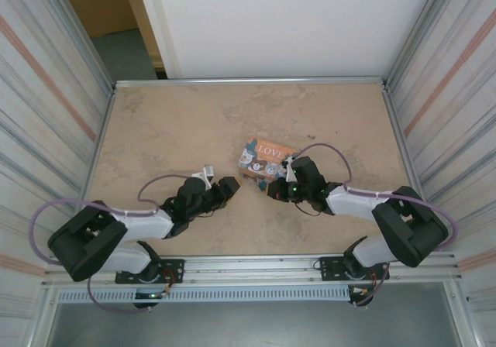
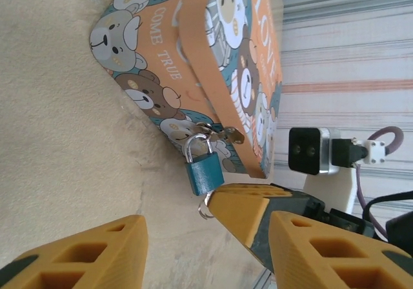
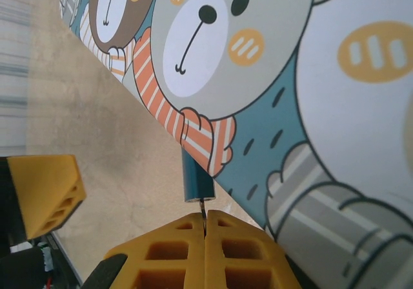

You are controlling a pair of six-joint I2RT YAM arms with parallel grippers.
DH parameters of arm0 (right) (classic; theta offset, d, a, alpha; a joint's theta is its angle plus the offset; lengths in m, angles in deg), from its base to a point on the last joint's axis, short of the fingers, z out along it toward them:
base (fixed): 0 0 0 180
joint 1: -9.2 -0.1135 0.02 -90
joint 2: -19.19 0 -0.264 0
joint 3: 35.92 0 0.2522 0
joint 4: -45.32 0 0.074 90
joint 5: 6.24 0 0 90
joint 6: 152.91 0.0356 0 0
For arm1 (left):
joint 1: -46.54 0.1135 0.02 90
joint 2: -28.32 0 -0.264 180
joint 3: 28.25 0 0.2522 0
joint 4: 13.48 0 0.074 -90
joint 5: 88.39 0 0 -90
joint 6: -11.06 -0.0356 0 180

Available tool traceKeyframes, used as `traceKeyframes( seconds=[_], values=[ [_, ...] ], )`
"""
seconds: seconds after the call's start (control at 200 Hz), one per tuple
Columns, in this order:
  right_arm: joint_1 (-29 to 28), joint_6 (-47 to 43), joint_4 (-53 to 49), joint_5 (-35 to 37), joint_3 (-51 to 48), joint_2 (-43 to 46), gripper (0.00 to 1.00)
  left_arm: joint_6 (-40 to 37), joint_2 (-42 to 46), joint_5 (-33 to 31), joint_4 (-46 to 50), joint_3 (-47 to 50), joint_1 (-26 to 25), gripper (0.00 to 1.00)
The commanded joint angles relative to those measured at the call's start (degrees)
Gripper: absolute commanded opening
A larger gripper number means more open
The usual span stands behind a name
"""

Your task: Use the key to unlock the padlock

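Observation:
The blue padlock (image 2: pixel 205 171) hangs by its silvery shackle from the hasp of the cartoon "LOVE" box (image 2: pixel 193 57). My right gripper (image 3: pixel 205 223) is shut on the thin silvery key (image 3: pixel 203 209), whose blade points up into the bottom of the padlock (image 3: pixel 195 179). In the left wrist view the right gripper (image 2: pixel 219 197) sits just under the padlock, with the key's ring (image 2: pixel 205 210) poking out beside it. My left gripper (image 2: pixel 206 257) is open, a short way left of the padlock, with nothing between its fingers. From above, the left gripper (image 1: pixel 231 187) and right gripper (image 1: pixel 273 192) face each other at the box's near corner.
The box (image 1: pixel 263 158) lies on the beige table (image 1: pixel 170 130), slightly right of centre. Striped curtains close in both sides, and a metal rail (image 1: pixel 256 268) runs along the near edge by the arm bases.

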Motion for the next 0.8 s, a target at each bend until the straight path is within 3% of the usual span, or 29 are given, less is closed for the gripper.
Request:
traceKeyframes(
  seconds=[0.0,0.316,0.797],
  values=[
    [-0.4,2.8,0.2,-1.3,1.8,0.1,0.00,1.9,-3.0,1.4,-8.4,-0.4,-0.2,0.50],
    [-0.4,5.8,-0.7,-1.6,2.2,-0.1,0.00,4.3,-12.1,2.2,-13.8,-4.2,-1.3,0.48],
    [-0.3,8.5,1.7,-3.2,2.3,-1.6,0.00,13.8,-31.4,0.5,-32.0,-8.5,-3.9,0.38]
  ],
)
